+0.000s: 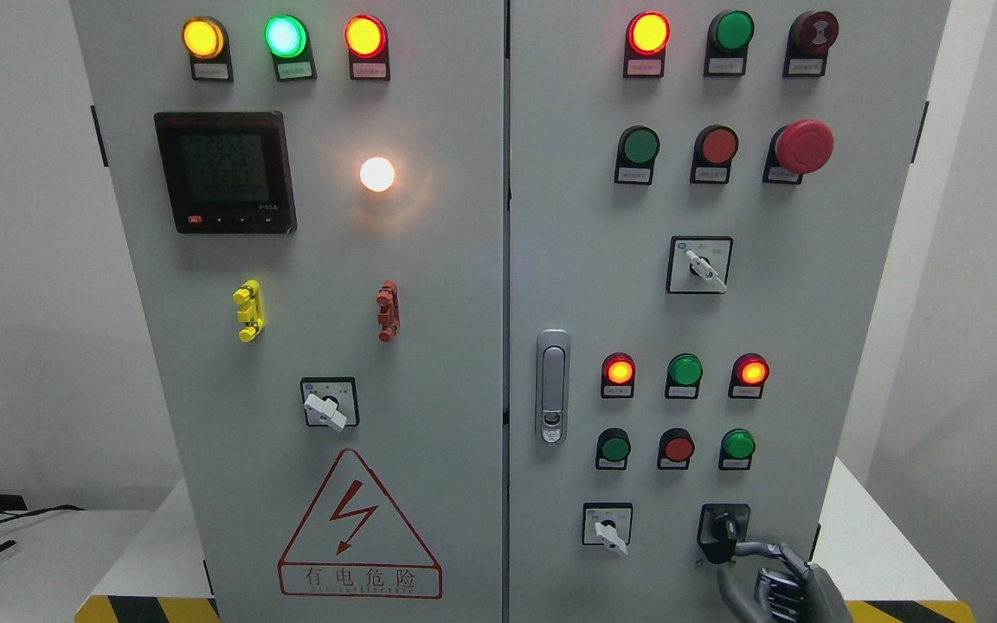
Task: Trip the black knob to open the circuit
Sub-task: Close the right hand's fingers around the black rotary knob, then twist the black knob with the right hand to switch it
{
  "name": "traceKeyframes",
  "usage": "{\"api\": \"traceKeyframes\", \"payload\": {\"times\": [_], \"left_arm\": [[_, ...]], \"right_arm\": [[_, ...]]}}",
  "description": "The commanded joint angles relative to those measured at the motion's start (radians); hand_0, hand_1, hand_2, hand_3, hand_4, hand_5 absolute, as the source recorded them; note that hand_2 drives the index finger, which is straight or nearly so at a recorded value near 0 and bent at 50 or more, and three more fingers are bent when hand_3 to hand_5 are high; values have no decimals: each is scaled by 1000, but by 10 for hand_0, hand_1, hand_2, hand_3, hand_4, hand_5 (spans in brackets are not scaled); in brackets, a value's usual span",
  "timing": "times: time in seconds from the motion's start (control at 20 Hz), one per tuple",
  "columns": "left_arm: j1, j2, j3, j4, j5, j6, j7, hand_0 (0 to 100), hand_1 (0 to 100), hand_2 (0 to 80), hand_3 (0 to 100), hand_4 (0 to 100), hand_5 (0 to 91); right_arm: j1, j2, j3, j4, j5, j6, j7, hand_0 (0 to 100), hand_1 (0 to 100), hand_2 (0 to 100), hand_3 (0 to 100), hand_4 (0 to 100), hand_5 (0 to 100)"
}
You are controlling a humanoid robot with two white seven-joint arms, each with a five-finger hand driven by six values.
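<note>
The black knob (725, 528) sits on a black plate at the lower right of the grey cabinet's right door (680, 303). My right hand (745, 554) comes up from the bottom edge on the right. Its fingers (754, 548) reach up to the knob and touch its lower right side. Whether they truly clamp it is hard to tell. The knob's handle points roughly down. My left arm does not show.
A white rotary switch (609, 529) sits just left of the black knob. Above are lit red lamps (619, 372), green and red buttons (678, 448), another white selector (702, 266) and a red mushroom stop button (803, 145). A door latch (553, 385) stands mid-cabinet.
</note>
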Motion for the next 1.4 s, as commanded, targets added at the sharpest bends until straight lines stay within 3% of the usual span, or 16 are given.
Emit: {"api": "traceKeyframes", "payload": {"times": [0.0, 0.25, 0.35, 1.35], "left_arm": [[0, -1, 0, 0, -31, 1, 1, 120, 389, 0, 0, 0, 0], [0, 0, 0, 0, -31, 1, 1, 120, 389, 0, 0, 0, 0], [0, 0, 0, 0, -31, 1, 1, 120, 389, 0, 0, 0, 0], [0, 0, 0, 0, -31, 1, 1, 120, 389, 0, 0, 0, 0]], "right_arm": [[0, 9, 25, -10, 0, 3, 5, 344, 795, 434, 1000, 1000, 957], [-9, 11, 28, -5, 0, 17, 5, 345, 795, 433, 1000, 1000, 957], [-11, 29, 28, -4, 0, 19, 7, 345, 795, 433, 1000, 1000, 956], [-40, 32, 36, 8, 6, 22, 5, 354, 794, 424, 1000, 1000, 956]]}}
